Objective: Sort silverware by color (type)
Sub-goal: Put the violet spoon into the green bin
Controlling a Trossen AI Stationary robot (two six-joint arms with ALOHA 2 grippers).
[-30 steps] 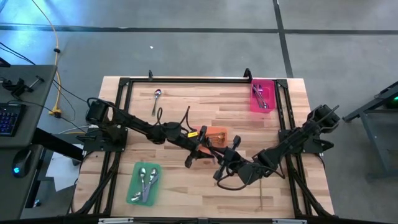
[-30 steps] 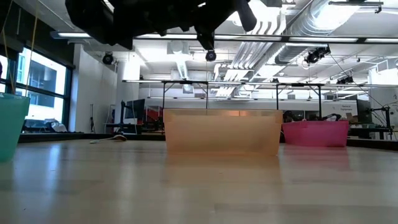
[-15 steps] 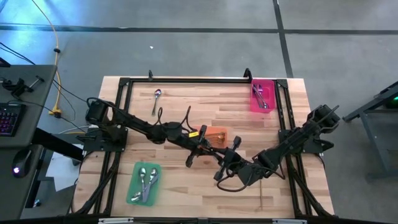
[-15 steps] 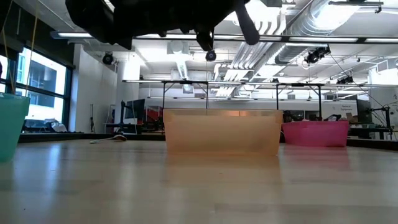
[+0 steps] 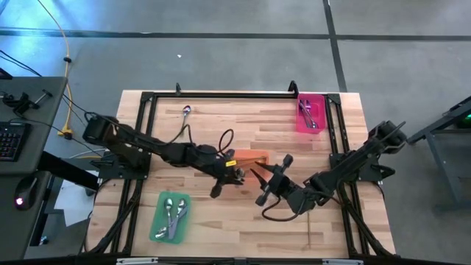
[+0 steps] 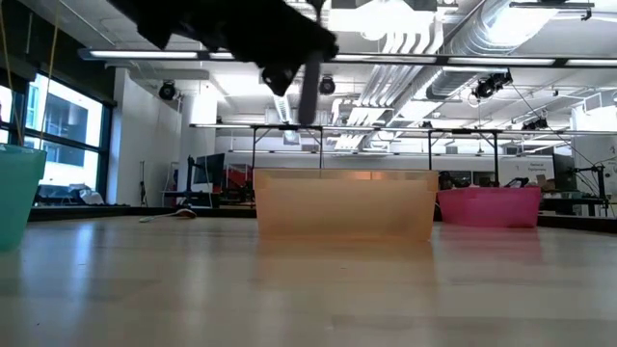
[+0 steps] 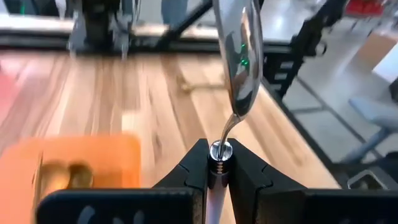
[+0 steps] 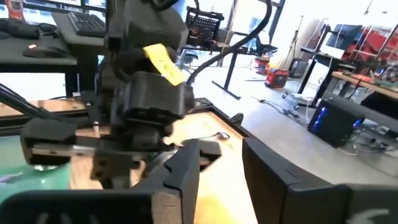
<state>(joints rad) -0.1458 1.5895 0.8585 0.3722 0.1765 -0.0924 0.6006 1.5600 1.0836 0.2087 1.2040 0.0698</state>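
Since the earlier frame the left pincer [image 5: 218,188] has been drawn back from above the orange tray [image 5: 252,157], toward the left side of the desk [image 5: 221,228], and the right pincer [image 5: 268,189] has shifted slightly to the right. A silver spoon [image 7: 237,56] is clamped by its handle between the closed left fingers [image 7: 194,163], its bowl pointing away from the wrist, above bare wood just beside the orange tray. The right pincer is held open and empty, near the left one. More silverware lies in the green tray [image 5: 159,221] and the pink tray [image 5: 319,103]; one spoon [image 5: 185,112] rests loose at the far left of the desk.
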